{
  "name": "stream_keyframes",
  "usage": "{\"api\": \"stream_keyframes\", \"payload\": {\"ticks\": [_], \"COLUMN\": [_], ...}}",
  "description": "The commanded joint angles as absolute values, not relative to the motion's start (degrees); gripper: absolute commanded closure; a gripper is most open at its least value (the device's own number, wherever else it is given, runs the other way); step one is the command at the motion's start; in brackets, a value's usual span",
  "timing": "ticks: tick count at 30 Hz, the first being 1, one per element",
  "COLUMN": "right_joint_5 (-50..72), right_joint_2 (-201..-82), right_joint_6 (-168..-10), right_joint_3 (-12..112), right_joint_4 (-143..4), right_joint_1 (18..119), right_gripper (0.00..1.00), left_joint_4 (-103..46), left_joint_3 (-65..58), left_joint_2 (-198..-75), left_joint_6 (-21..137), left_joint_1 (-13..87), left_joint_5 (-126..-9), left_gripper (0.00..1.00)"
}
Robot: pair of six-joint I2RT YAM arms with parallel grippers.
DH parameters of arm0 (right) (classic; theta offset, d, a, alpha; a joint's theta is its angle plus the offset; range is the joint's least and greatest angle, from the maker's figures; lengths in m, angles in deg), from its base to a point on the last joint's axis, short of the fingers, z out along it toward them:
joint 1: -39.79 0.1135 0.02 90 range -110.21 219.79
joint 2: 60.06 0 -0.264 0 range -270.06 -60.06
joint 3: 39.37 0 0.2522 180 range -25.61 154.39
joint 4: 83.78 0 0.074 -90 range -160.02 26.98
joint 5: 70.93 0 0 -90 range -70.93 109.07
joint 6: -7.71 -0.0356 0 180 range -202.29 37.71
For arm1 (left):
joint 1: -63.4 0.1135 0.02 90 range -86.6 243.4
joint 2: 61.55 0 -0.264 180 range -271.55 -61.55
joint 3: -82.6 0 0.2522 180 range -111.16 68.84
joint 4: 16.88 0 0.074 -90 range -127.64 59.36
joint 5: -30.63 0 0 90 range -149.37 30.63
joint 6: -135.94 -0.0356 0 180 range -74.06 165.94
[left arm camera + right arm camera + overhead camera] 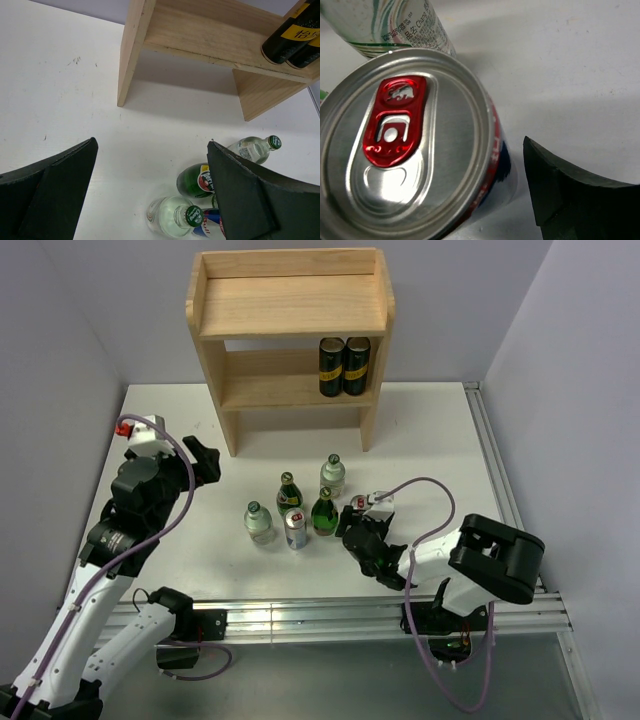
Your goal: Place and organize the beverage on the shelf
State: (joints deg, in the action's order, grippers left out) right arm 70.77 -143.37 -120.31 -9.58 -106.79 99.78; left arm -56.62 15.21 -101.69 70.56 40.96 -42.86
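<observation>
The wooden shelf (pixel 290 310) stands at the back of the table; its lower tier also shows in the left wrist view (pixel 200 35). On the table stand two green bottles (pixel 289 493) (pixel 323 510), two clear bottles (pixel 331 475) (pixel 259 522) and a silver-and-blue can (pixel 295 529). A second can (pixel 374 503) stands upright to their right. My right gripper (pixel 366 527) is open around this can (pixel 410 145). Only one of its fingers (pixel 570 200) shows, apart from the can's side. My left gripper (pixel 205 460) is open and empty, left of the group (pixel 150 165).
Two dark cans with yellow labels (pixel 344 366) stand at the right end of the shelf's lower tier, also seen in the left wrist view (pixel 290 40). The shelf's top board is bare. A metal rail (pixel 500 480) runs along the table's right edge.
</observation>
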Motion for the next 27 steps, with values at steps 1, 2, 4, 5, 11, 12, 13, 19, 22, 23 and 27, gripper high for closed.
{"api": "stream_keyframes", "payload": {"ticks": [1,2,4,5,11,12,13,19,22,23,27], "right_joint_5": [75.76,75.32,73.83,73.39,74.45,73.57,70.08,65.40,60.93,55.77,46.34], "right_joint_2": [-145.31,-145.58,-145.23,-144.71,-131.89,-127.17,-124.77,-119.38,-123.50,-127.00,-137.71], "right_joint_6": [-119.03,-118.68,-118.06,-118.50,-120.53,-118.96,-113.98,-99.10,-92.86,-92.32,-89.69], "right_joint_3": [-9.61,-9.61,-9.00,-7.34,1.09,2.42,5.56,27.86,41.12,45.28,66.90], "right_joint_4": [-113.52,-114.65,-114.15,-110.05,-85.45,-83.57,-81.20,-68.89,-65.99,-63.88,-55.00], "right_joint_1": [100.00,99.73,99.64,99.56,101.40,101.40,101.40,100.53,97.64,96.06,87.35], "right_gripper": [0.21,0.34,0.70,0.90,1.00,1.00,1.00,1.00,1.00,1.00,1.00], "left_joint_4": [-54.90,-54.73,-54.81,-54.73,-54.81,-54.81,-54.81,-54.73,-54.55,-54.55,-54.81], "left_joint_3": [14.96,15.05,15.05,15.05,15.13,15.05,15.05,14.96,15.05,15.13,15.22], "left_joint_2": [-101.89,-101.81,-101.72,-101.72,-101.37,-101.28,-101.28,-101.10,-100.93,-100.84,-100.57], "left_joint_6": [69.23,69.32,69.32,69.32,69.32,69.32,69.23,69.49,69.49,69.49,69.49], "left_joint_1": [41.25,41.25,41.25,41.25,41.42,41.51,41.60,43.27,44.67,44.85,44.94], "left_joint_5": [-44.07,-44.16,-44.16,-44.16,-43.99,-44.07,-44.08,-46.44,-47.32,-47.24,-46.63], "left_gripper": [0.02,0.02,0.02,0.02,0.02,0.01,0.02,0.02,0.02,0.02,0.02]}}
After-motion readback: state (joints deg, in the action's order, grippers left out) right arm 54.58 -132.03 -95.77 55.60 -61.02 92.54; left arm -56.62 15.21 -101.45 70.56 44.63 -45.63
